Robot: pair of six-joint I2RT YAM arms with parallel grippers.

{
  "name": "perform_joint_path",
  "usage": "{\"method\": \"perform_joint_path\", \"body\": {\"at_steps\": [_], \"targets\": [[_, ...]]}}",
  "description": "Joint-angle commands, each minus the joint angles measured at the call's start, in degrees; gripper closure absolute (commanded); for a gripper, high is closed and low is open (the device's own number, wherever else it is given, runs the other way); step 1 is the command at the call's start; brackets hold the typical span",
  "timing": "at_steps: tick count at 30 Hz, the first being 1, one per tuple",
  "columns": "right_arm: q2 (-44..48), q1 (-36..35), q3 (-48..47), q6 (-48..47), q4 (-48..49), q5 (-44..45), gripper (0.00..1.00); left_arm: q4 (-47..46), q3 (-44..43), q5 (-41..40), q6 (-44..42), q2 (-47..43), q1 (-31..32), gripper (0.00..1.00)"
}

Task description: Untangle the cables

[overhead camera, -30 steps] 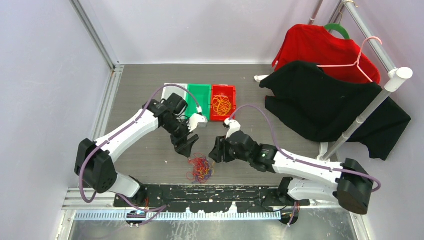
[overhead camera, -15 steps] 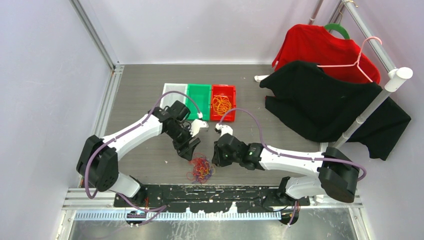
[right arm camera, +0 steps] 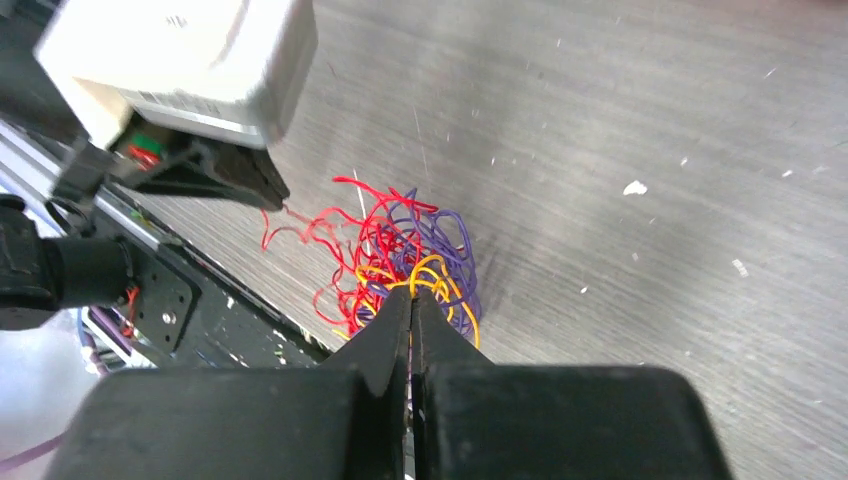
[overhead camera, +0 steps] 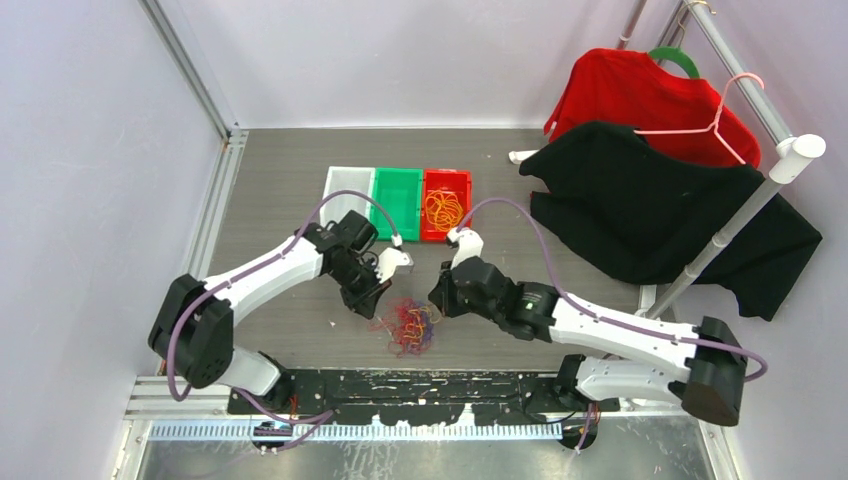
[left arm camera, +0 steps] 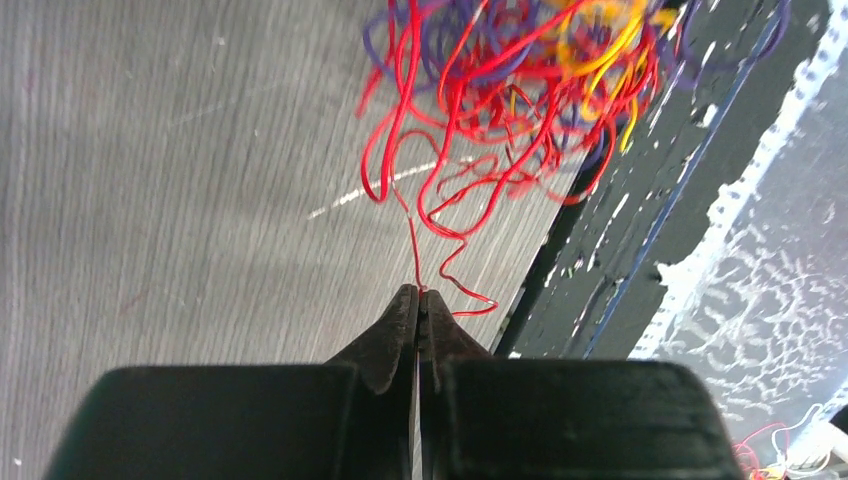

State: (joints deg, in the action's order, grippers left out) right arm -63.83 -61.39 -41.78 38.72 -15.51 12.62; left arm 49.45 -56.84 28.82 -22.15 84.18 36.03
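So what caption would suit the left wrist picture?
Left gripper pinches a red strand trailing from the tangled red, yellow and purple cables.

The tangled thin wiry cables (overhead camera: 408,325) at the near middle mix red, orange-yellow and dark purple strands. The flat wood-grain table top (overhead camera: 280,180) is grey with fine straight lines. Of the shallow plastic trays farther off, the left tray (overhead camera: 348,185) is pale grey-white, the middle tray (overhead camera: 398,190) green, the right tray (overhead camera: 446,178) red, with loose orange-yellow strands (overhead camera: 443,212) in it. At the far right hang a plain red cloth garment (overhead camera: 640,100) and a plain black cloth garment (overhead camera: 660,215).
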Motion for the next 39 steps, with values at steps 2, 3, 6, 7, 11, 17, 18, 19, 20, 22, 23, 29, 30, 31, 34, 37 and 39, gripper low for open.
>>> {"method": "perform_joint_path", "body": {"at_steps": [2, 3, 6, 7, 11, 17, 18, 19, 20, 22, 23, 29, 30, 31, 34, 37, 39], "targets": [[8.5, -0.2, -3.0, -5.0, 0.9, 7.6, 0.99, 2.2, 3.5, -4.8, -4.5, -8.3, -0.2, 1.00], [9.9, -0.2, -3.0, -5.6, 1.1, 7.9, 0.99, 2.4, 4.2, -5.9, -5.3, -9.6, -0.3, 1.00], [14.4, -0.2, -3.1, -7.5, 2.0, 7.5, 0.99, 3.6, 5.5, -9.2, -7.2, -13.0, -0.3, 1.00], [15.7, -0.3, -3.1, -8.0, 2.5, 7.3, 0.99, 4.4, 5.5, -10.0, -7.7, -13.9, -0.4, 1.00], [17.9, -0.3, -3.6, -10.3, 4.8, 6.1, 0.99, 7.4, 3.3, -10.7, -8.4, -17.2, -1.0, 1.00], [15.8, -0.3, -6.5, -13.2, 8.3, 2.6, 0.99, 15.2, -5.3, -8.1, -8.8, -20.9, -1.2, 0.85], [15.1, -0.2, -6.7, -13.5, 9.4, 1.7, 0.99, 17.0, -7.0, -7.1, -8.8, -21.1, -1.1, 0.65], [14.2, -0.2, -6.7, -13.8, 10.6, 0.4, 0.99, 18.9, -9.0, -6.1, -8.7, -21.4, -1.1, 0.48], [13.2, -0.2, -6.8, -14.0, 11.9, -1.0, 0.99, 20.1, -10.8, -5.2, -8.1, -21.6, -1.1, 0.39], [10.9, -0.2, -7.2, -14.5, 13.7, -4.2, 0.99, 20.5, -14.3, -3.7, -6.4, -22.2, -1.2, 0.31], [9.8, -0.2, -7.5, -14.8, 14.4, -5.4, 0.99, 20.8, -16.1, -2.8, -5.7, -22.4, -1.2, 0.28], [5.6, -0.2, -9.2, -16.2, 17.2, -13.6, 0.99, 20.8, -24.1, 1.0, -5.5, -22.7, -1.2, 0.27], [5.1, -0.2, -9.3, -16.1, 17.9, -15.0, 0.99, 19.8, -23.5, 1.5, -6.2, -23.3, -1.2, 0.27], [4.7, -0.2, -9.6, -16.0, 18.4, -16.5, 0.99, 18.4, -22.5, 1.9, -6.7, -24.0, -1.2, 0.28], [3.5, -0.2, -10.4, -15.0, 20.1, -21.8, 0.99, 12.6, -17.9, 2.4, -6.5, -26.0, -1.2, 0.30], [2.3, -0.3, -11.4, -13.4, 21.8, -26.8, 0.99, 6.6, -13.2, 2.4, -7.1, -28.8, -1.2, 0.33], [1.1, -0.2, -12.6, -12.2, 22.4, -29.9, 0.99, 2.5, -10.9, 2.7, -7.3, -30.5, -1.2, 0.34]]}}
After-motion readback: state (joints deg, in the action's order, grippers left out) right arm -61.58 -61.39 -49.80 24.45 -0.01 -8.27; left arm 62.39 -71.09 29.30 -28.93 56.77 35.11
